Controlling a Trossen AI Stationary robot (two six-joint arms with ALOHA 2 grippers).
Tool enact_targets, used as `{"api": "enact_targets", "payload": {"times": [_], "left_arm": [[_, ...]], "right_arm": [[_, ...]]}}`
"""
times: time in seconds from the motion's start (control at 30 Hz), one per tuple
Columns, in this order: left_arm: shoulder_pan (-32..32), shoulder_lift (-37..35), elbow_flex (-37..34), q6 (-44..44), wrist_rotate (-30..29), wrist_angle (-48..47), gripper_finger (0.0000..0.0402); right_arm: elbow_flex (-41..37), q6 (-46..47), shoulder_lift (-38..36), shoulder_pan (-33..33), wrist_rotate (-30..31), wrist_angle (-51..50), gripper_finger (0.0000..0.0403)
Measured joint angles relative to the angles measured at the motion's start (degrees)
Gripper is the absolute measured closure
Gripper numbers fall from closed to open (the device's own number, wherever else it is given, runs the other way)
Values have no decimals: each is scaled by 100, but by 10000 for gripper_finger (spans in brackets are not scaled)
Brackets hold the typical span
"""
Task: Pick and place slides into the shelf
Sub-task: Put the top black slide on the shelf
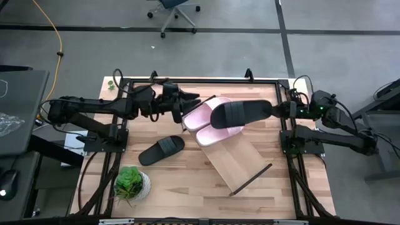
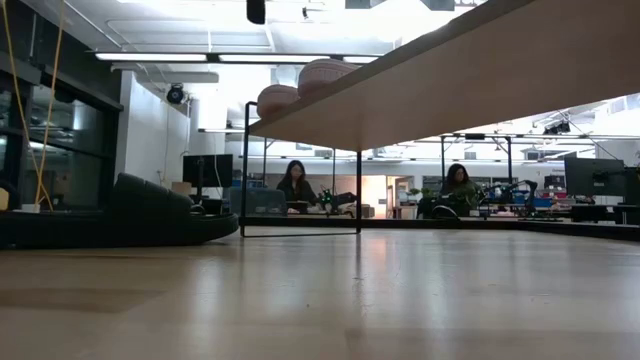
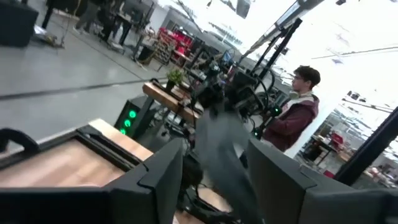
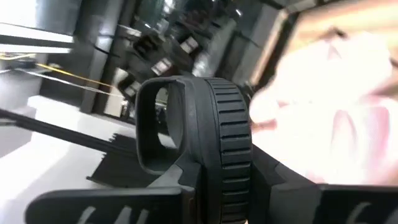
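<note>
Two pale pink slides [image 1: 209, 120] lie side by side on the far end of the shelf [image 1: 240, 164], a light-wood board slanting across the table; the low view shows it raised on thin legs, pink slides [image 2: 300, 88] on top. My right gripper [image 1: 276, 110] is shut on one black slide [image 1: 240, 112], held above the pink pair. The other black slide [image 1: 161, 150] rests sole-down on the table, left of the shelf, seen also as black slide [image 2: 120, 215]. My left gripper [image 1: 195, 103] is open just left of the pink slides, touching nothing. My right gripper pinches the black slide's end nearest the right arm [image 4: 224, 186] between its two fingers, coming level from the table's right side, along the slide's length. The slide is lifted clear and sticks out leftward over the pink slides; its ribbed sole edge [image 4: 227, 124] faces the wrist camera.
A potted plant [image 1: 131, 182] stands near the table's near-left corner. A dark frame rail [image 1: 187, 80] borders the table. Bare tabletop [image 1: 181, 181] lies between plant and shelf. People sit at desks beyond the table [image 2: 297, 185], and a person [image 3: 298, 106] stands in the room.
</note>
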Motion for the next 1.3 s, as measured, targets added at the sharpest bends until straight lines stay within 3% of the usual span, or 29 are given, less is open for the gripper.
{"api": "enact_targets", "payload": {"times": [0.23, 0.6, 0.97, 1.3], "left_arm": [[209, -295, -4, 393, 227, -82, 267], [245, -556, -4, 997, 144, -236, 282], [245, -566, -4, 1236, 144, -387, 284], [245, -566, -4, 1385, 146, -387, 284]], "right_arm": [[0, 568, -11, 171, -510, -1174, 352], [0, 1277, 17, 678, -572, -1366, 352], [-17, 2055, 122, 1757, 580, -1415, 352], [-24, 2333, 965, 3160, 1817, -716, 352]]}}
